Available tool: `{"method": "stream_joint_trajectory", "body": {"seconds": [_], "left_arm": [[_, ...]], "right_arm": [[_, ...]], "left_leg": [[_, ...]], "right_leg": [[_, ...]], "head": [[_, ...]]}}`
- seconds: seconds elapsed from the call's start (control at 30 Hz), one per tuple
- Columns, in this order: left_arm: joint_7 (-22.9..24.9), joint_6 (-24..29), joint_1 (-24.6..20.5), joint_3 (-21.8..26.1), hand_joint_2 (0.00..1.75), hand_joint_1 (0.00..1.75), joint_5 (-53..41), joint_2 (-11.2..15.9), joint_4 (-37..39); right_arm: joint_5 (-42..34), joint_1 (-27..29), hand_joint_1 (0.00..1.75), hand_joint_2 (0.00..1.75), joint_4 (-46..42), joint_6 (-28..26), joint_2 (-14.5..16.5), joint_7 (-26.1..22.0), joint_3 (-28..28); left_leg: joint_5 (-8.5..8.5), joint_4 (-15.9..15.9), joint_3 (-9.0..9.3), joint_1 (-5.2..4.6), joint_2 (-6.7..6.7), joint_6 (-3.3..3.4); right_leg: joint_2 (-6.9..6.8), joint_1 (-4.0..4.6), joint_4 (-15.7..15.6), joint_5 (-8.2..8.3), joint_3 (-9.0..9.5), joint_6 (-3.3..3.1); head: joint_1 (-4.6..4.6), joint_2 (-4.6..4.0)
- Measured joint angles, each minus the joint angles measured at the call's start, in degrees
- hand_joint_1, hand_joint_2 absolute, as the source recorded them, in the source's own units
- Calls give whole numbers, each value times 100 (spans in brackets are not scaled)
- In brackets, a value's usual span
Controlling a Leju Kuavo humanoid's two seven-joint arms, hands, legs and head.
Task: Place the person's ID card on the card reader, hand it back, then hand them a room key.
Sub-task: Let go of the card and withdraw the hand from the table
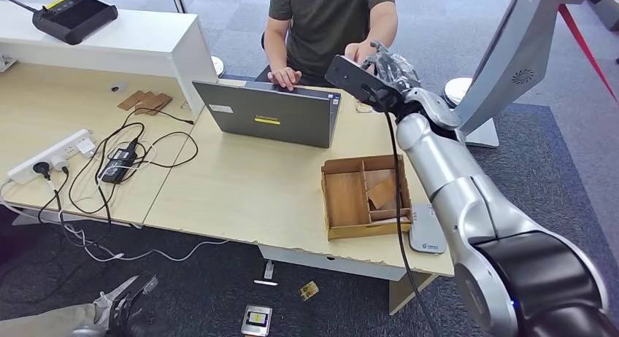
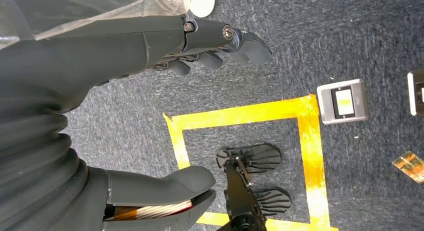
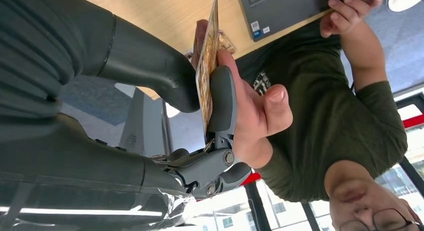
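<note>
While the right hand [image 3: 200, 91] pinches the card [image 3: 209, 56] at upper centre, the person's hand [image 3: 255, 111] grips it too. Release only once their grip looks firm. Low in frame, the left hand [image 2: 165, 106] hangs spread.

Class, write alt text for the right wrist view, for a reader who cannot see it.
The robot's right hand pinches a yellowish card between its thumb and a finger, while a person's hand closes on the same card. The person, in a dark green shirt, rests their other hand on a laptop on the wooden table.
</note>
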Motion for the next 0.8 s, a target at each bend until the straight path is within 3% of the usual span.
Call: {"method": "stream_joint_trajectory", "body": {"seconds": [0.23, 0.27, 0.37, 0.4, 0.8], "left_arm": [[1, 3, -22, -27, 175, 0, -30, -54, 0], [2, 3, -25, -36, 175, 0, -34, -59, 0], [8, 5, -36, -51, 175, 0, -38, -73, 0], [12, 10, -39, -54, 175, 0, -38, -78, 0], [22, 51, -54, -84, 175, 0, -37, -97, -1]], "right_arm": [[109, -23, 171, 175, 241, 169, 41, 177, 0], [124, -24, 147, 175, 268, 195, 45, 193, 0], [163, -24, 21, 175, 339, 257, 54, 240, -1], [171, -24, 0, 175, 362, 277, 55, 253, -1], [182, -46, 0, 175, 455, 88, 55, 187, -5]], "left_leg": [[0, 1, 0, 0, 0, 0], [0, 1, 0, 0, 0, 0], [0, 2, 0, 0, 0, 0], [0, 2, 1, 0, 0, 0], [0, 3, 1, 0, 1, 0]], "right_leg": [[0, 0, -1, 0, 0, 0], [0, 0, -1, 0, 0, 0], [0, 0, 0, 0, 0, 0], [0, 0, 0, 0, 0, 0], [1, 0, 0, 0, 1, 1]], "head": [[0, 0], [0, 0], [0, 0], [0, 0], [0, 0]]}}
